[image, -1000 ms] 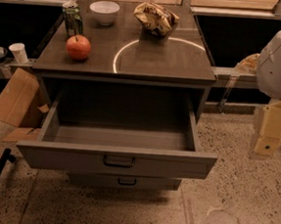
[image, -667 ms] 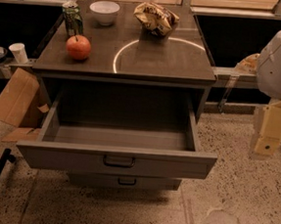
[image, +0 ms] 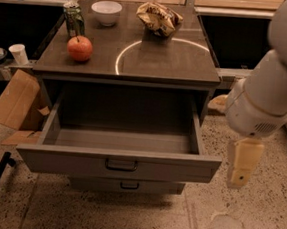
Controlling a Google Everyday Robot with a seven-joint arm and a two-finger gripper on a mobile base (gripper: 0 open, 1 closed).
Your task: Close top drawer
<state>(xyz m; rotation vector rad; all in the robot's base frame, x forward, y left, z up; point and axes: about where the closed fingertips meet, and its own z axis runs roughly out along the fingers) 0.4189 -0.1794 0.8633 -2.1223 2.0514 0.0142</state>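
Top drawer (image: pixel 119 162) is pulled well out past the front edge of the surface (image: pixel 158 62), tray exposed. We see the gripper (image: pixel 241 167) off the right edge, hanging low beside the drawer's front right corner, not touching it. We can't tell if it's open or closed. Apple (image: pixel 80 48) near left edge; can (image: pixel 73 19) and bowl (image: pixel 106 12) at back-left corner.

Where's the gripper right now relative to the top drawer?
In the camera view the gripper hangs at the right, just beyond the right end of the open top drawer front, over the speckled floor.
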